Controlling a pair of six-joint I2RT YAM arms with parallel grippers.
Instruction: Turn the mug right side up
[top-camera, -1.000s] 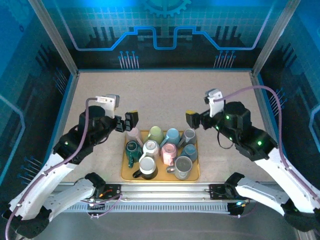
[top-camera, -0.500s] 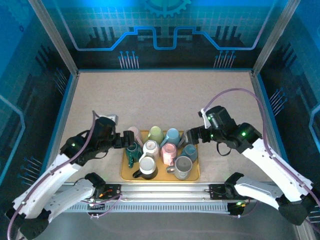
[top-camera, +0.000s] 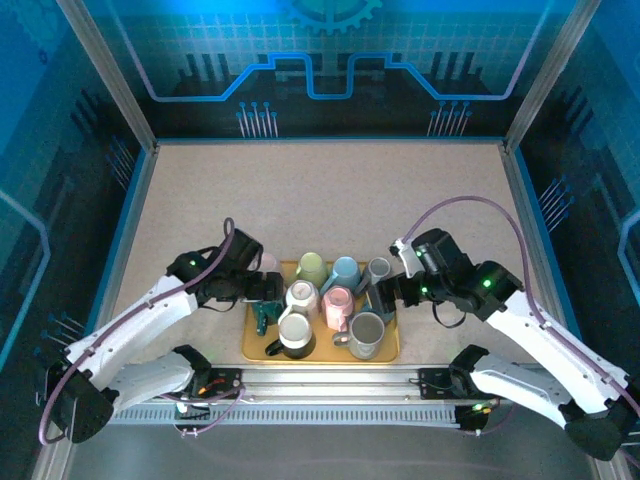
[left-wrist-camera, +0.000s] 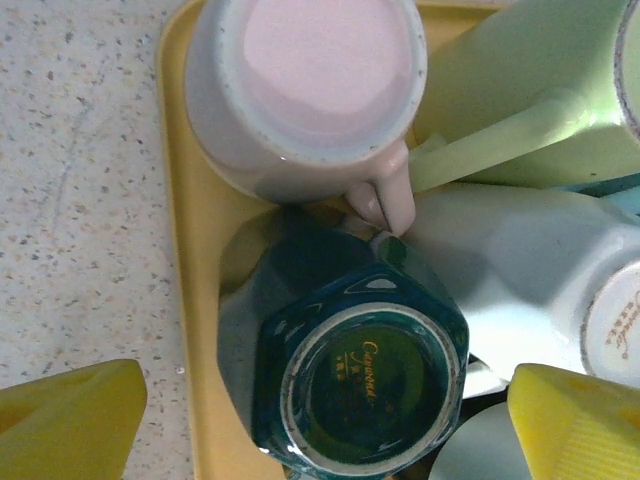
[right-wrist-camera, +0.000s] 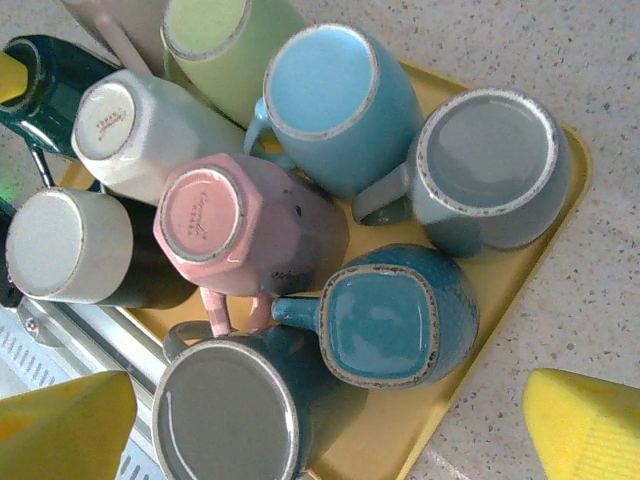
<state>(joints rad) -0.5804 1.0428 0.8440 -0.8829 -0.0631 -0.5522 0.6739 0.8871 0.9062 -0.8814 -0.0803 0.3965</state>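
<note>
Where green mug (left-wrist-camera: 355, 370) hugs tray (left-wrist-camera: 185, 250) edge, left hand (left-wrist-camera: 322, 418) spread

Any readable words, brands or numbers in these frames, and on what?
Gold script stamp on the dark green mug base: begins "Car", rest unclear.
Stamp on the pink mug base: too small.
Stamp on the white mug base: too small.
No numbers or signs legible.

The dark green faceted ceramic mug (left-wrist-camera: 360, 380) is glossily glazed, with a duller foot ring. The pale pink ceramic mug (left-wrist-camera: 300, 80) looks satin. The yellow plastic tray (left-wrist-camera: 190, 300) is smooth, and the speckled beige desk (left-wrist-camera: 70, 200) is matt and stone-like.
</note>
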